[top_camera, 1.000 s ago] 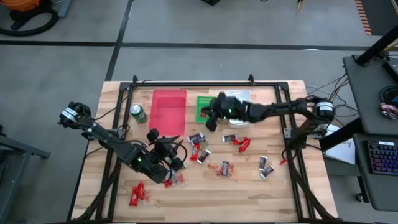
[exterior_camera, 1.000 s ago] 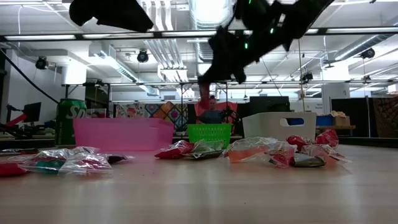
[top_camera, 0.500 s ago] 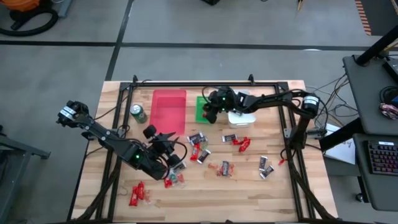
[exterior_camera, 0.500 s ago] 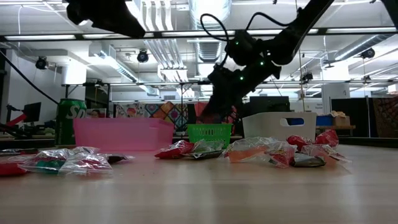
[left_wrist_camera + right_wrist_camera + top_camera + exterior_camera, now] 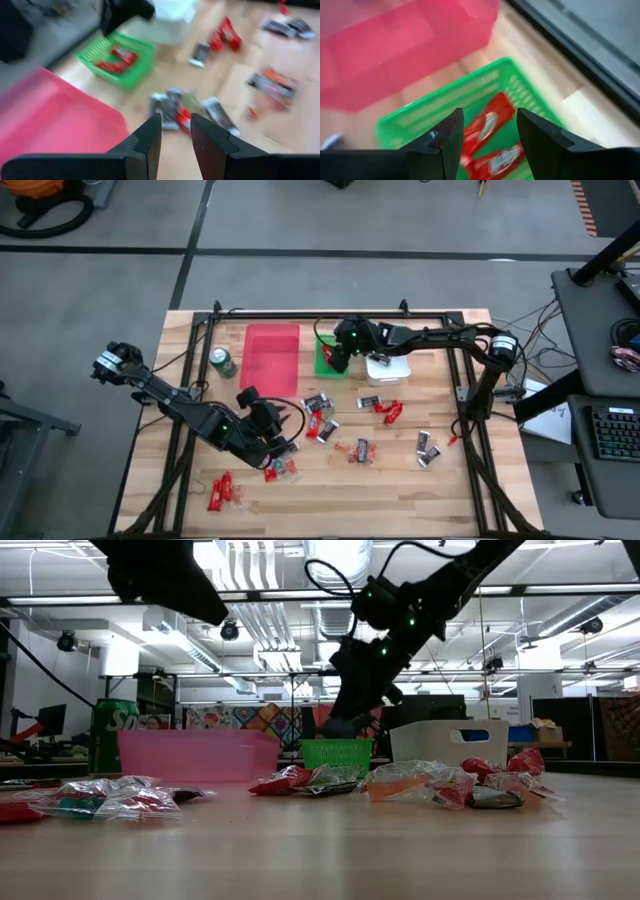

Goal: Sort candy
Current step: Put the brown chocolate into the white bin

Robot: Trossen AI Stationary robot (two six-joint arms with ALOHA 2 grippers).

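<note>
I see the candy [image 5: 345, 438] spread flat on the bench: small wrapped pieces, red, dark-silver and clear ones. A loose group [image 5: 318, 416] lies in the middle, two red pieces [image 5: 392, 413] and a dark one [image 5: 368, 402] just beside it toward the white bin. Two dark-silver pieces [image 5: 427, 448] lie apart on the right side. A red pair [image 5: 221, 491] lies alone near the front left. Two red pieces [image 5: 485, 126] lie already inside the green basket [image 5: 440, 112], maybe touching each other; I cannot tell.
</note>
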